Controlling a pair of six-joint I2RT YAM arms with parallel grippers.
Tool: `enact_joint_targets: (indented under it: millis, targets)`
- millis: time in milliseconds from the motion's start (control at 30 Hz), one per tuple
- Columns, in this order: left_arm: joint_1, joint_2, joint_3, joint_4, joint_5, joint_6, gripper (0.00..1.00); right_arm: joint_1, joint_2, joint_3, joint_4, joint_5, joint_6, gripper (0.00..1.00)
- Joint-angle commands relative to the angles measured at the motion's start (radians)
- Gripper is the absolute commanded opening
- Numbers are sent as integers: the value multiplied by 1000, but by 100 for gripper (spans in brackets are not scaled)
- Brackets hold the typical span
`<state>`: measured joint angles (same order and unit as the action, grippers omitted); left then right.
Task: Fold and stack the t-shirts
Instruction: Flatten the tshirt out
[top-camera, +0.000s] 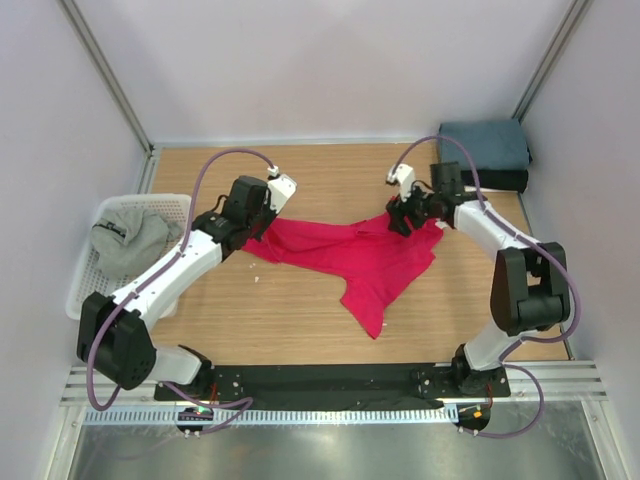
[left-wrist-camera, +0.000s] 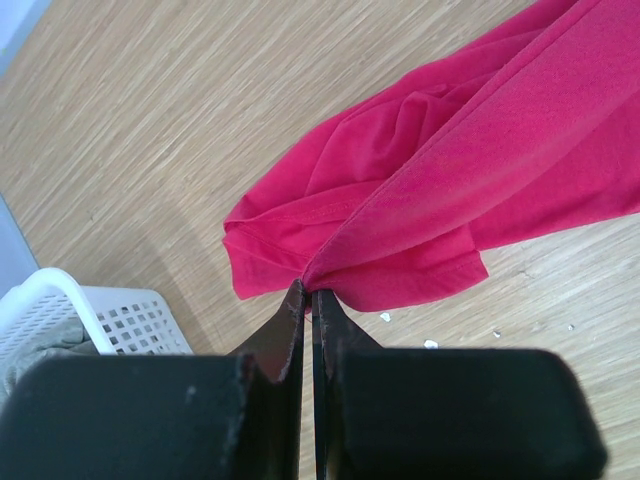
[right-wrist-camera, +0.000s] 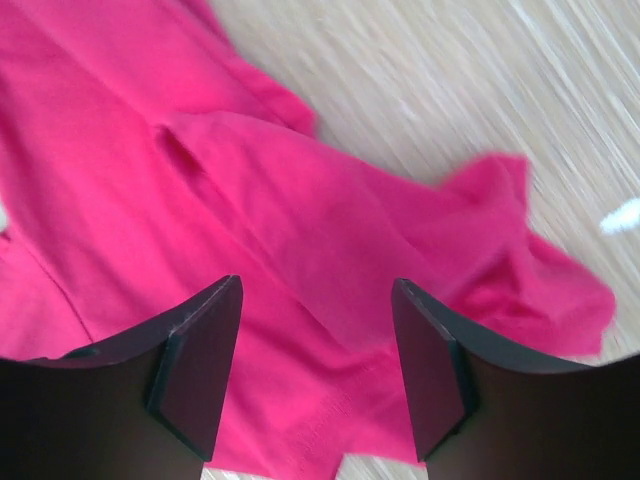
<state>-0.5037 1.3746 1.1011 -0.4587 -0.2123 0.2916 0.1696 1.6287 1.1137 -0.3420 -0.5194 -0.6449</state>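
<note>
Top view: a crimson-red t-shirt (top-camera: 350, 255) lies crumpled and stretched across the middle of the wooden bench (top-camera: 300, 325), one long flap trailing toward the near edge. The left fingers (top-camera: 257, 230) meet its left end; the right fingers (top-camera: 401, 222) hang over its right end. A white mesh basket (top-camera: 160, 204) at the left edge holds a grey t-shirt (top-camera: 128, 240). In the far right corner a slate-blue t-shirt (top-camera: 484, 143) sits folded on a black t-shirt (top-camera: 503, 181).

Left wrist view: the left fingers are pressed together, pinching a small gathered tuck of red cloth beside a hemmed edge. This view alone shows how little fabric is caught. A firm pull could slip the tuck free, or drag the shirt in a rope-like twist instead of spreading it.

Right wrist view: the right fingers are spread wide with red cloth below and between them, holding nothing. The picture is blurred, so whether the tips touch the fabric is hard to say. Only here do the overlapping layers and a ridge under the fingers show. Closing here would likely catch several layers rather than one clean edge, leaving the fold crooked.

Only the top view shows the finished pile.
</note>
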Motion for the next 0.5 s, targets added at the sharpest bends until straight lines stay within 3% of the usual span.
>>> enact_joint_targets:
  millis: [0, 67, 200, 467]
  targets:
    - [4, -35, 3, 34, 4, -8, 0, -154, 20, 89, -21, -130, 69, 65]
    - [4, -34, 2, 32, 11, -8, 0, -215, 52, 132, -49, -241, 118, 64]
    - [4, -28, 3, 32, 19, -9, 0, -288, 89, 143, -22, -303, 171, 62]
    - [4, -22, 3, 31, 8, -6, 0, -351, 296, 314, -359, -478, 25, 56]
